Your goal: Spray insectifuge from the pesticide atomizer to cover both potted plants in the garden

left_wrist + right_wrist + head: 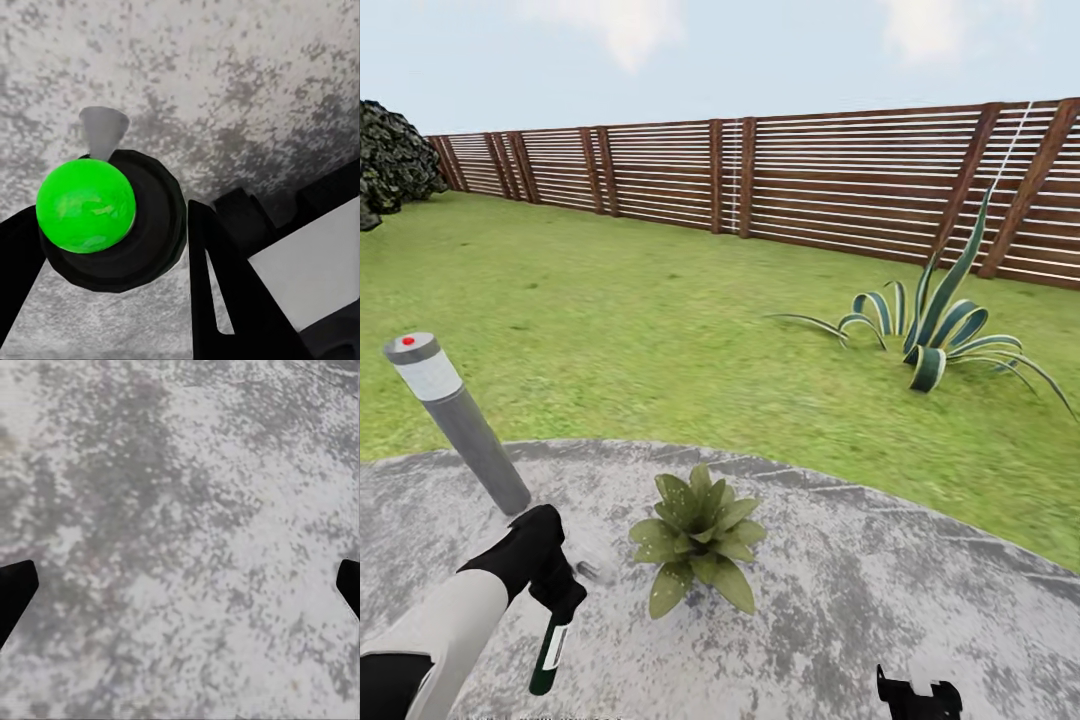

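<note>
Pesticide atomizer (549, 645) hangs clamped in the left gripper (557, 590), dark green bottle pointing down below the jaws, pale label strip on its side, writing too small to read. From the left wrist: bright green ball top (86, 205) seated in a black collar (154, 225), a grey cone nozzle (103, 131) sticking out past it, black fingers (225, 292) pressed on either side. Potted plant (698, 535), low rosette of broad olive leaves, sits just beside the jaws on the side away from the grey bollard light (455, 415). Right gripper (918, 693) hangs low over bare paving, fingertips (15, 589) spread wide, holding nothing. Ground: mottled grey paved round (880, 620), green lawn (610, 320) beyond, striped agave (930, 335) near the brown slat fence (810, 185), dark shrub (390, 160) far off, pale sky
</note>
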Controlling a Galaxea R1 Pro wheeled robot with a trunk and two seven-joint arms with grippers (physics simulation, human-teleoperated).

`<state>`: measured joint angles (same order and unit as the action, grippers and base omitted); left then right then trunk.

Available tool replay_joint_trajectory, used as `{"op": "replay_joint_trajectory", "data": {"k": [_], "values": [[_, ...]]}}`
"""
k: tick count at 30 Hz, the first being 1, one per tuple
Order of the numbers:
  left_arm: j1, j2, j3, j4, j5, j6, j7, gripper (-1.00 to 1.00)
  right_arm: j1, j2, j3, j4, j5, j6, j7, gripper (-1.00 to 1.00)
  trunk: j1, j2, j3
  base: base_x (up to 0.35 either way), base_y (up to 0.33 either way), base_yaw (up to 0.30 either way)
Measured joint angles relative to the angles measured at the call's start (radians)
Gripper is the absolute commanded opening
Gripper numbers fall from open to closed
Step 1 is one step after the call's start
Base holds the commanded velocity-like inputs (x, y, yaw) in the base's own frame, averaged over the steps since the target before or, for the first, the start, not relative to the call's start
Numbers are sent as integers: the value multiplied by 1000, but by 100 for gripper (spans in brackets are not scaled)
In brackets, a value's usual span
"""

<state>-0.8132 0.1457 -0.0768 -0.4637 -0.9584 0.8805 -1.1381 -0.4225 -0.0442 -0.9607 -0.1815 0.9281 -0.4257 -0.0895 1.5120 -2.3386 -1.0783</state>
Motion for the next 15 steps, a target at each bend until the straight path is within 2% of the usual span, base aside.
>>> {"op": "replay_joint_trajectory", "data": {"k": [12, 15], "values": [[0, 0, 1, -3, 0, 0, 5, -100, 0, 0, 0, 0, 0, 0, 0, 100, 0, 0, 0, 0, -264, 8], [4, 1, 1, 4, 0, 0, 5, -100, 0, 1, 0, 0, 0, 0, 0, 100, 0, 0, 0, 74, -205, 172]]}}
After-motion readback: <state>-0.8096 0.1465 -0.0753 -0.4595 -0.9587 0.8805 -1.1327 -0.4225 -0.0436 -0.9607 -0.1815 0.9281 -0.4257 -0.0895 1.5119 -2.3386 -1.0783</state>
